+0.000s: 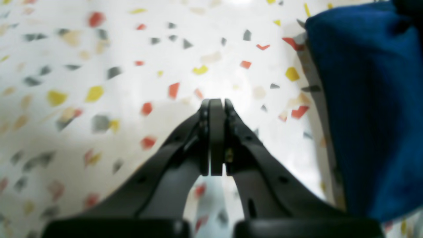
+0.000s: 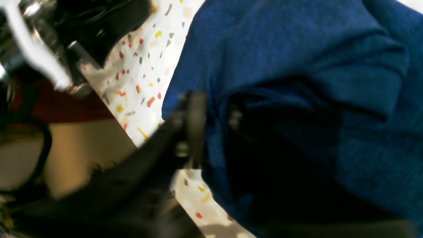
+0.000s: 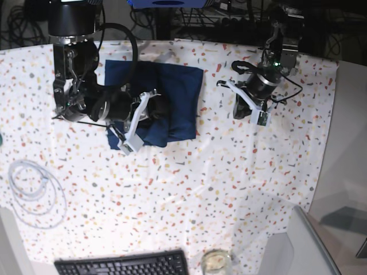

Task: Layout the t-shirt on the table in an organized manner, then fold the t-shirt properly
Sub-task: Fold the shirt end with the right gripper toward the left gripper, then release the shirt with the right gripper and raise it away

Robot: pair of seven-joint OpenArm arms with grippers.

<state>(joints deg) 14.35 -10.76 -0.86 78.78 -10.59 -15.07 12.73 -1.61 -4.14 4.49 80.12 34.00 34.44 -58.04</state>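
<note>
While the t-shirt [image 3: 166, 100] lies as a compact navy rectangle on the far-left part of the table [image 3: 189, 189] in the base view, the right gripper [image 2: 213, 124] sits over its middle with dark cloth bunched between its fingers. The jaws stand a little apart with fabric in the gap, but blur keeps me from telling whether they pinch it or have let it go. The left gripper [image 1: 216, 109] has its fingers pressed together on nothing, hovering over bare speckled cloth just beside the shirt.

My reading is that the fold is nearly done and the right arm is finishing this part. To do that well, it should part the jaws fully before lifting, then rise straight up so no layer drags and the stacked edges stay aligned.

Only the base view shows the whole shirt outline, both arms, a coiled white cable [image 3: 34, 189] and a keyboard [image 3: 123, 264] near the front. The right wrist view alone shows the creases and layers at the fingers. The left wrist view alone confirms those fingers meet
</note>
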